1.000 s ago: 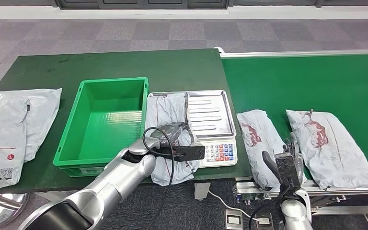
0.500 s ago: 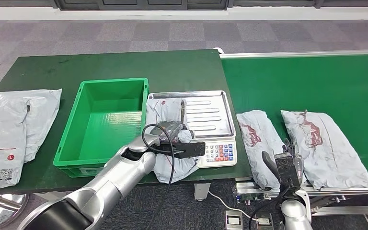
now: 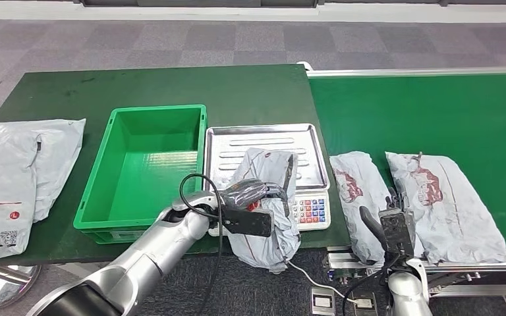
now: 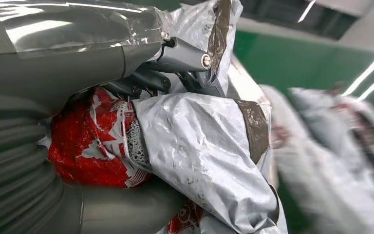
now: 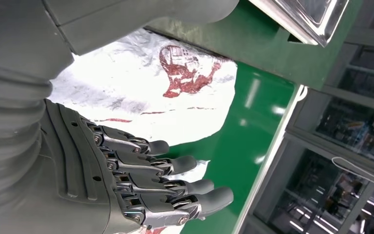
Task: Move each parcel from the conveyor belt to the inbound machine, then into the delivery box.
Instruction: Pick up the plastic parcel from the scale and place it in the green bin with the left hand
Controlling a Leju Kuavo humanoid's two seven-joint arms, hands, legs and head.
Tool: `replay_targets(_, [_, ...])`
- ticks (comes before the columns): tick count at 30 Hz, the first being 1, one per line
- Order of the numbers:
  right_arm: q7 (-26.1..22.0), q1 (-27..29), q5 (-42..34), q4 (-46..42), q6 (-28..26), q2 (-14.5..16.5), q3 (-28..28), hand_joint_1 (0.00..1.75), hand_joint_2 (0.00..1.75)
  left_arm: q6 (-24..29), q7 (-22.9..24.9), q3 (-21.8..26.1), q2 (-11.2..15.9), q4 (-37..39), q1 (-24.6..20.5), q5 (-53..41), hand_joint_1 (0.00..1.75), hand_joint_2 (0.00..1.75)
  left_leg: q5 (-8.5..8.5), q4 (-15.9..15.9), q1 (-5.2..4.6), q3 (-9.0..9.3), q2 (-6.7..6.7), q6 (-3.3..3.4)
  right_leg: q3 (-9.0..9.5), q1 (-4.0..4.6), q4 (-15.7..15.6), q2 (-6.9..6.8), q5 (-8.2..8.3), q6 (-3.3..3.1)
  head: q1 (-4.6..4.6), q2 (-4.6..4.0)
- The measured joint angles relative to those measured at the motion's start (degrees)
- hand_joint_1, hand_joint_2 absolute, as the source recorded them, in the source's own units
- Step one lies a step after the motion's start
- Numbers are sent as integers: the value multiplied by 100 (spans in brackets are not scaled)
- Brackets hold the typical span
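Your left hand grips the parcel over the scale's front edge; swing it clear into the green box. Right hand hangs open, holding nothing.

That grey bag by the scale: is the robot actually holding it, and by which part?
Yes. The left hand grips the grey parcel around its bunched middle, and its lower end hangs past the table edge. The right hand holds nothing.

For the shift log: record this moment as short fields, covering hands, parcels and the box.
left hand: grips a grey parcel, hanging over the scale's front edge
right hand: holds nothing, fingers apart
conveyor belt: two parcels, one beside the other
green box: no parcel inside
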Motion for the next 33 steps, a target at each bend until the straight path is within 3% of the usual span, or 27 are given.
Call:
replay_targets(18, [0, 1, 2, 0, 8, 0, -1, 0, 175, 1, -97, 0, 2, -346, 162, 160, 175, 175, -2, 0, 1, -13, 2, 1, -16, 1, 1, 1, -2, 2, 0, 0])
replay_targets(22, [0, 2, 7, -1, 40, 0, 0, 0, 175, 205, -582, 38, 23, -582, 281, 722, 175, 175, -2, 0, 0, -16, 2, 1, -17, 1, 1, 1, -2, 2, 1, 0])
replay_targets(25, [-1, 5, 15, -2, 87, 2, 0, 0, 175, 967, -994, 254, 113, -1428, 575, 1907, 175, 175, -5, -1, 1, -18, 6, -2, -20, 1, 3, 4, -2, 2, 0, 0])
replay_targets(28, [-57, 26, -38, -2, 60, 0, 0, 0, 175, 2793, -1079, 434, 340, -2795, 922, 3177, 175, 175, -12, -1, 3, -19, 22, -9, -29, 5, 3, 15, -4, 0, -1, 0])
replay_targets(31, [-169, 53, -164, 15, -7, -15, 0, 0, 175, 4398, -1096, 469, 588, -4062, 1192, 3466, 175, 175, -13, -2, 8, -19, 18, -11, -28, 9, 4, 11, -11, -7, -1, 0])
replay_targets(33, [-213, 53, -211, 40, -27, -22, 0, 0, 175, 4810, -1097, 498, 660, -4684, 1368, 3344, 175, 175, -13, -3, 10, -20, 9, -11, -25, 10, 4, 4, -16, -10, -1, 0])
